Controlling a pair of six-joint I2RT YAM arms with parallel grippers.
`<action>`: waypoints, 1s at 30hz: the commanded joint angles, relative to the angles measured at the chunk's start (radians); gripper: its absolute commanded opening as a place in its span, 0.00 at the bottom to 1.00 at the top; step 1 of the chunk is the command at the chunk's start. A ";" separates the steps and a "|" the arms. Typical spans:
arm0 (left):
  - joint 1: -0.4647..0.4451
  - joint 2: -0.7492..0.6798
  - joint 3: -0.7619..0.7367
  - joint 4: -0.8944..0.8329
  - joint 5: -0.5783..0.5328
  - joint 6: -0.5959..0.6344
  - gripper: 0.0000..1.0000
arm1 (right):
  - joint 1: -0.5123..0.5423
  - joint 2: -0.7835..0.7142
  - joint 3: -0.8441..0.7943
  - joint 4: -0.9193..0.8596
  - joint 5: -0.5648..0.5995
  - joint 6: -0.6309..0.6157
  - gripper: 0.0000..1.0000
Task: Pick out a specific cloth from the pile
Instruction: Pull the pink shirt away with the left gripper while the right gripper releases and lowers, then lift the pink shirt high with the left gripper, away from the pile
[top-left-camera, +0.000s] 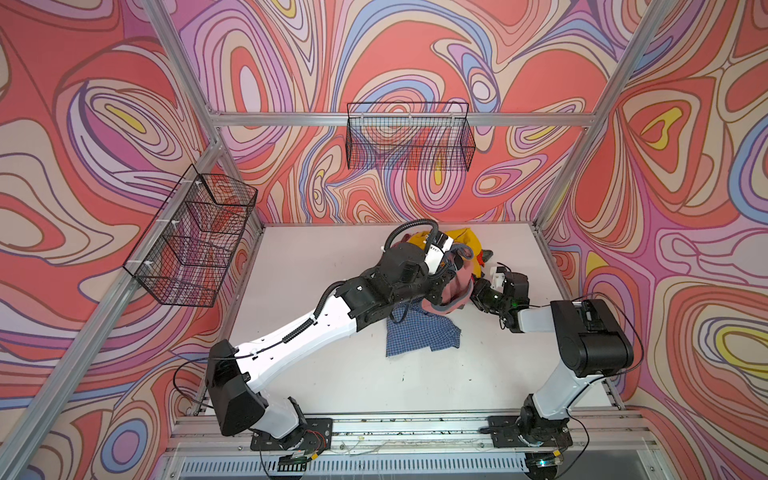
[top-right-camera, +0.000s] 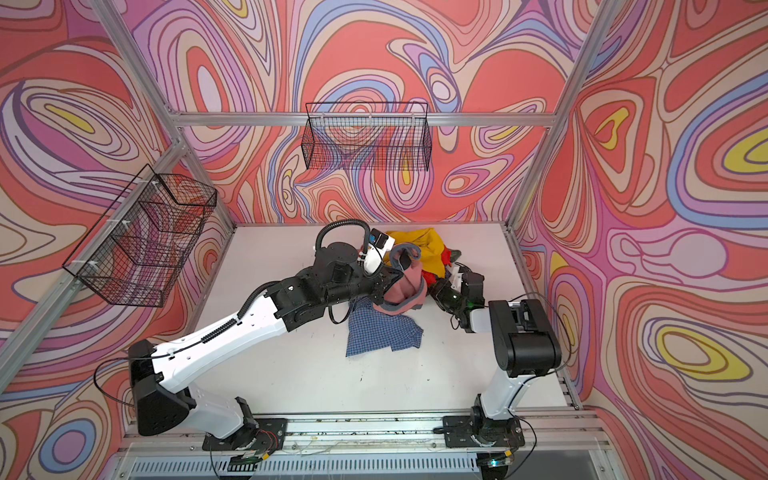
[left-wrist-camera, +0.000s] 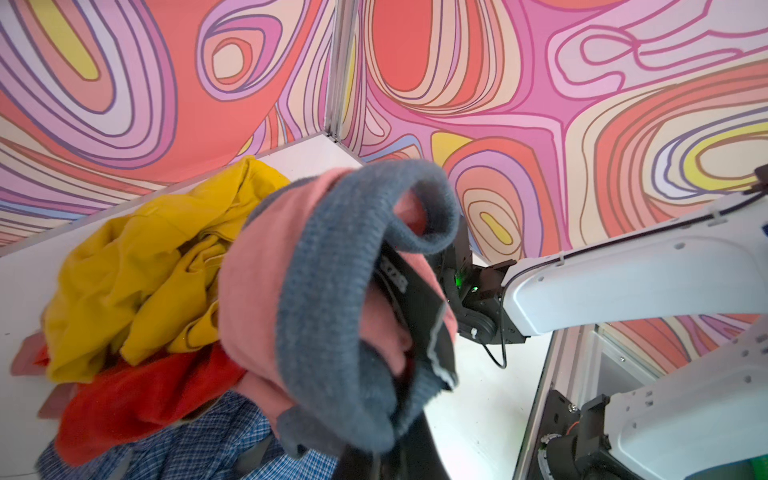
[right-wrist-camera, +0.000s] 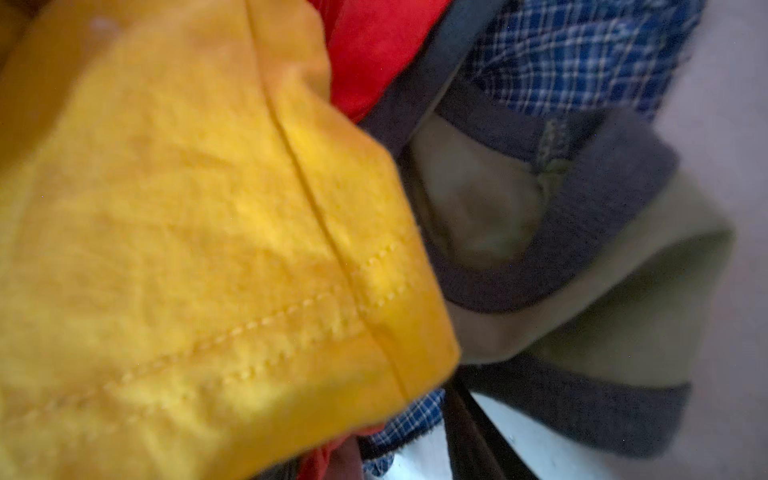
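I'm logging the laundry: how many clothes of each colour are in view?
Yellow garment: 1
Red garment: 1
Blue checked shirt: 1
Pink cloth with grey trim: 1
Olive cloth with dark grey trim: 1
Total: 5 clearly visible; others may lie hidden.

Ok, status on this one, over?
Left gripper shut on the cloth, held up over the pile. Right gripper against the pile, jaws half open. Cloth's tail hanging over the checked shirt.

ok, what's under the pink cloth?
The blue checked shirt runs from under the pink cloth onto the table; the red garment lies beside it. Anything directly beneath is hidden.
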 joint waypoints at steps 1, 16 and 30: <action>-0.017 -0.078 0.085 -0.006 -0.053 0.067 0.00 | 0.003 0.036 -0.014 0.028 0.053 -0.004 0.53; -0.009 -0.060 0.333 -0.222 -0.205 0.222 0.00 | 0.004 0.116 0.011 -0.004 0.099 -0.042 0.48; 0.056 -0.122 0.414 -0.267 -0.370 0.366 0.00 | 0.002 0.119 0.005 -0.054 0.128 -0.080 0.46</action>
